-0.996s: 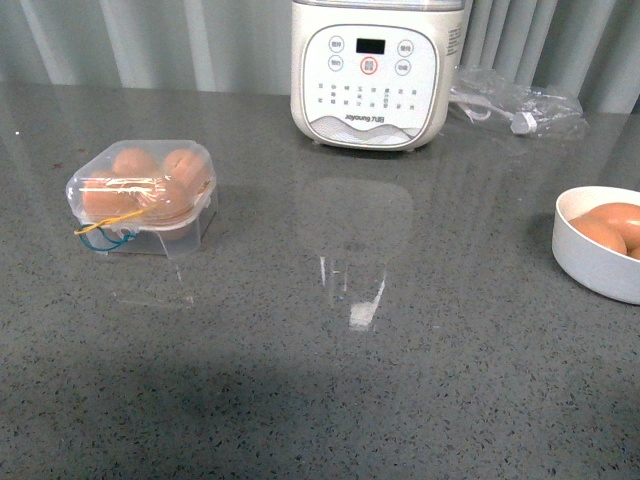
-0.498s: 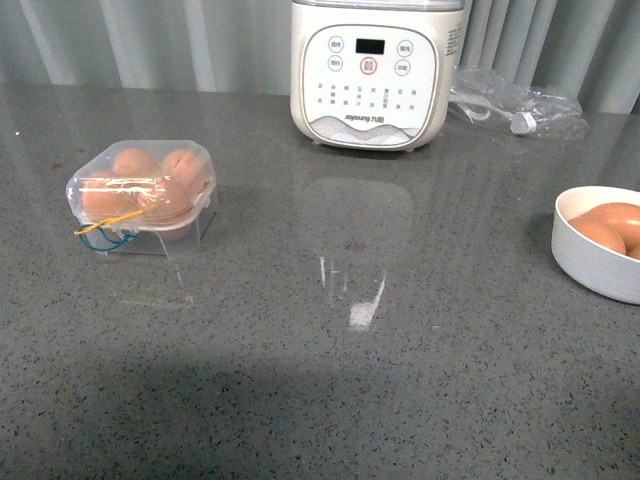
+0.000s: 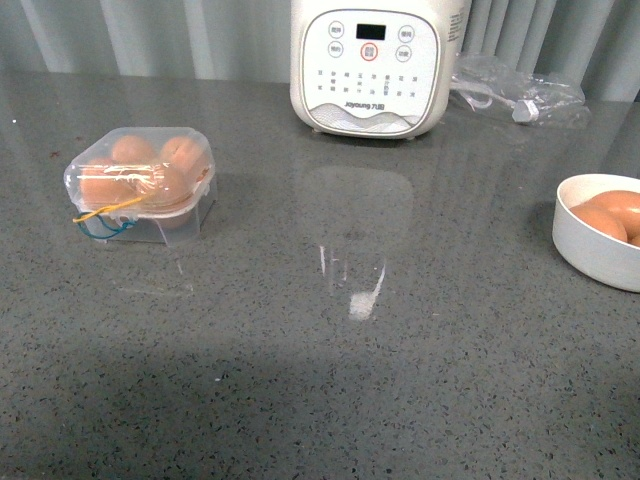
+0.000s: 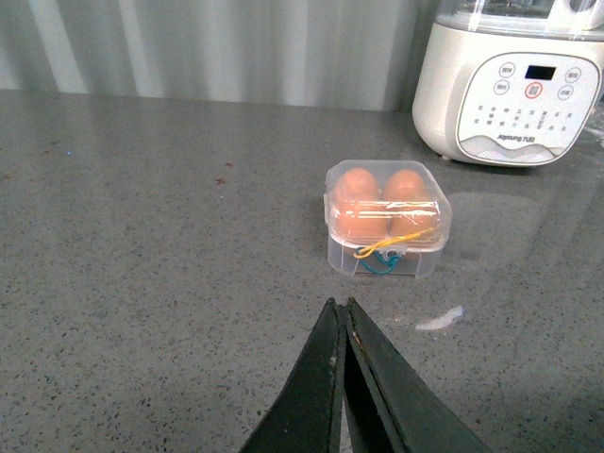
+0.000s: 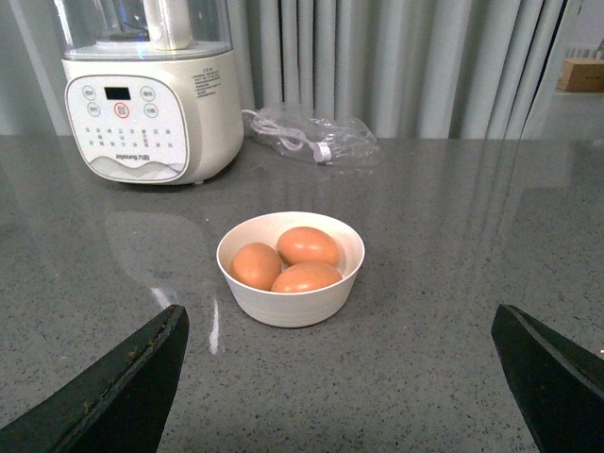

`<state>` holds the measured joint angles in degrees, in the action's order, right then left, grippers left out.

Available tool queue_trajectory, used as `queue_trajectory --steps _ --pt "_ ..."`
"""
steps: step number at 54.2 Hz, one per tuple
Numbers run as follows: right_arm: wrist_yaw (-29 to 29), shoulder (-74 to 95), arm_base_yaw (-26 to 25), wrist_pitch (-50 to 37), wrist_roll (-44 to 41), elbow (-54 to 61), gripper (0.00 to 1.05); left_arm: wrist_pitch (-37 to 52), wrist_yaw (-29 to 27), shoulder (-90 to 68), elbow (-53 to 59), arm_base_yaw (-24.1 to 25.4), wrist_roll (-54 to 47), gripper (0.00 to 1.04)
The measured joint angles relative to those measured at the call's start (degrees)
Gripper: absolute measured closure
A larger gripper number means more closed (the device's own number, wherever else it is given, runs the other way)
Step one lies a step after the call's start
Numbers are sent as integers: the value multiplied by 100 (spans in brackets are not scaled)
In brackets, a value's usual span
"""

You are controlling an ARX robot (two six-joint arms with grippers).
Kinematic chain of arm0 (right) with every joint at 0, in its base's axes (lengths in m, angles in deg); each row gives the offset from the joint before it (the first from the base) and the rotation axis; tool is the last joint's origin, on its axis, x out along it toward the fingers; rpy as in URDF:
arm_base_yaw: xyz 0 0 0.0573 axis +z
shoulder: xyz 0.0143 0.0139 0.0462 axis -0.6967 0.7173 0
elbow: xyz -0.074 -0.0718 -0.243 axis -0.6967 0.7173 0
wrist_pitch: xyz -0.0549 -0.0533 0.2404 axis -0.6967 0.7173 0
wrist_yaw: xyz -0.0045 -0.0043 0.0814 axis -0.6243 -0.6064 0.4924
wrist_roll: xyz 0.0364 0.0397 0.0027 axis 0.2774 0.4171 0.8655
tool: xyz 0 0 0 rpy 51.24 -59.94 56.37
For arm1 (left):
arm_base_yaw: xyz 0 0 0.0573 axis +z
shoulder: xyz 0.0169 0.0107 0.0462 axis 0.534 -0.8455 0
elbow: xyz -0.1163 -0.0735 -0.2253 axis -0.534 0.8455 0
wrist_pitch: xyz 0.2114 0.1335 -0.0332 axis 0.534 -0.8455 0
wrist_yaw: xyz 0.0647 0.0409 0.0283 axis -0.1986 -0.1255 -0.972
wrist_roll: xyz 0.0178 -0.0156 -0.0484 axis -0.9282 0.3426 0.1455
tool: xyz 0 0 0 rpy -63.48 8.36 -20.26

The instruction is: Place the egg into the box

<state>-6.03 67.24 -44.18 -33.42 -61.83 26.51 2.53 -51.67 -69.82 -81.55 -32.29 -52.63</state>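
Note:
The clear plastic box (image 3: 140,190) sits on the left of the grey table with its lid down, several brown eggs inside and yellow and blue cords at its front. It also shows in the left wrist view (image 4: 387,219). My left gripper (image 4: 340,304) is shut and empty, short of the box and apart from it. Three brown eggs (image 5: 293,259) lie in a round white bowl (image 5: 291,300). My right gripper (image 5: 340,326) is open wide and empty, its fingers either side of the bowl and nearer the camera. Neither gripper shows in the front view.
A big white appliance with buttons (image 3: 369,65) stands at the back middle. A clear plastic bag with a cord (image 3: 515,98) lies to its right. The white bowl (image 3: 600,255) sits at the right edge of the front view. Grey curtains hang behind the table.
The front view has shifted a little: everything on the table sits slightly higher in the picture than before. The box, bowl and appliance have not moved on the table.

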Motion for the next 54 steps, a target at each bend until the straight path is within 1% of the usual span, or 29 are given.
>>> queue_trajectory --steps 3,5,6,9,38,39,41,42,47,50,54 --pt "2 0 0 0 -2 0 7 -31 -9 138 2 0 2 101" --pt "2 0 0 0 0 0 7 -372 -17 426 0 0 0 101" --pt "2 0 0 0 0 0 7 -726 -11 664 2 0 0 101" --pt "0 0 -2 0 0 0 7 -986 -11 990 2 0 2 101" --pt "2 0 0 0 0 0 7 -1016 -11 1099 2 0 4 101" --pt "2 0 0 0 0 0 7 -1016 -11 1099 2 0 4 100" --pt "2 0 -2 0 -2 0 7 -1019 -11 1099 2 0 4 93" --pt "2 0 -2 0 0 0 7 -1019 -11 1099 2 0 4 87" --pt "2 0 -2 0 0 0 7 -1019 -11 1099 2 0 2 68" --pt "2 0 -2 0 0 0 7 -1019 -11 1099 2 0 4 61" --pt "2 0 -2 0 -2 0 7 -1019 -11 1099 2 0 4 48"
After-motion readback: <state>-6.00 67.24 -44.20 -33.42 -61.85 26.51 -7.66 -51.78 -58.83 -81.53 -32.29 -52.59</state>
